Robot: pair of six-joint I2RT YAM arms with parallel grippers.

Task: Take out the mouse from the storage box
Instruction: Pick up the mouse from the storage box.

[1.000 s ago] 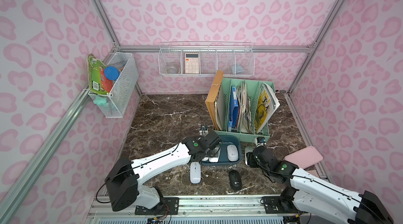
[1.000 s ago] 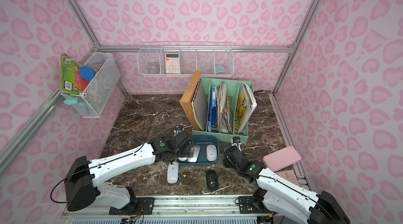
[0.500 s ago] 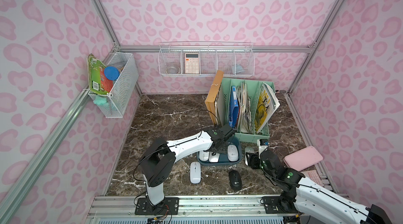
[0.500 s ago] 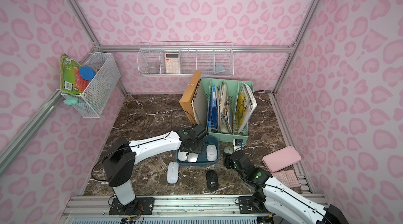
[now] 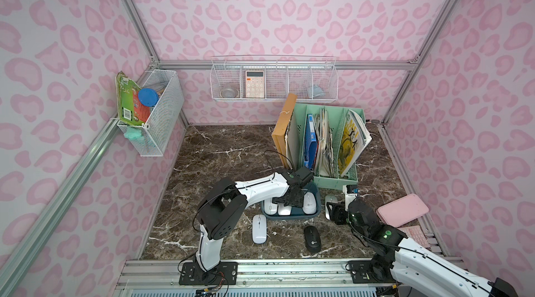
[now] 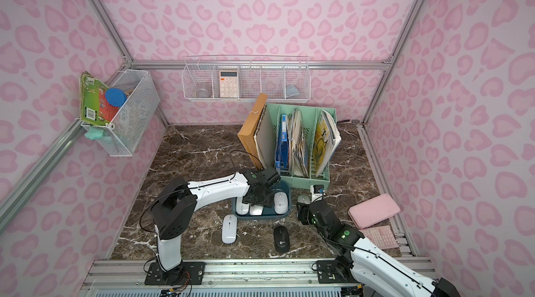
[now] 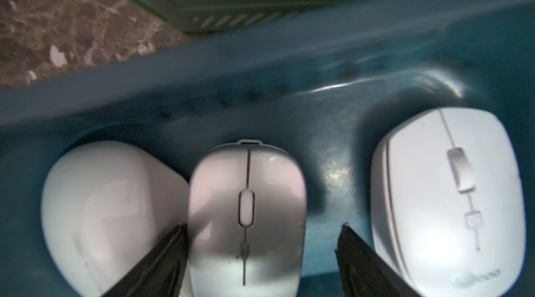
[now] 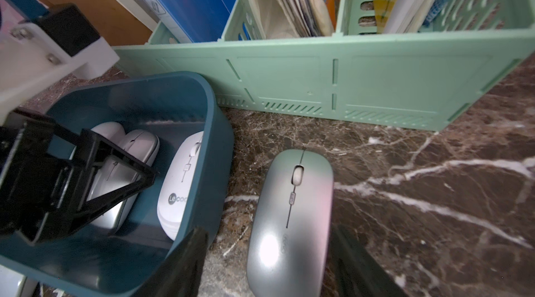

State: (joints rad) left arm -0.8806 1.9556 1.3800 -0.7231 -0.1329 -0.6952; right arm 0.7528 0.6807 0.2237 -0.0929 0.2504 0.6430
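The storage box [image 5: 315, 214], a shallow dark teal tray, stands in front of the file organiser. It holds three mice: a white one [image 7: 110, 200], a silver one [image 7: 246, 182] in the middle and a white one [image 7: 451, 194]. My left gripper [image 5: 289, 201] [image 7: 263, 226] reaches down into the box, open, astride the middle mouse. One finger touches its side and the other stands apart. On the marble right of the box lies a grey mouse [image 8: 289, 217] [image 5: 329, 202]. My right gripper [image 8: 267, 232] stands open around it, low over the table.
The mint-green file organiser [image 5: 335, 182] stands right behind the box. A white mouse [image 5: 259, 224] and a black mouse [image 5: 312, 239] lie on the marble in front of it. A pink case [image 5: 402, 210] and a pink keyboard [image 5: 414, 233] lie at the right edge.
My left gripper has moved right across the box to the middle mouse, its elbow has swung inward and its jaws have narrowed. The right gripper has stayed beside the box and opened slightly.
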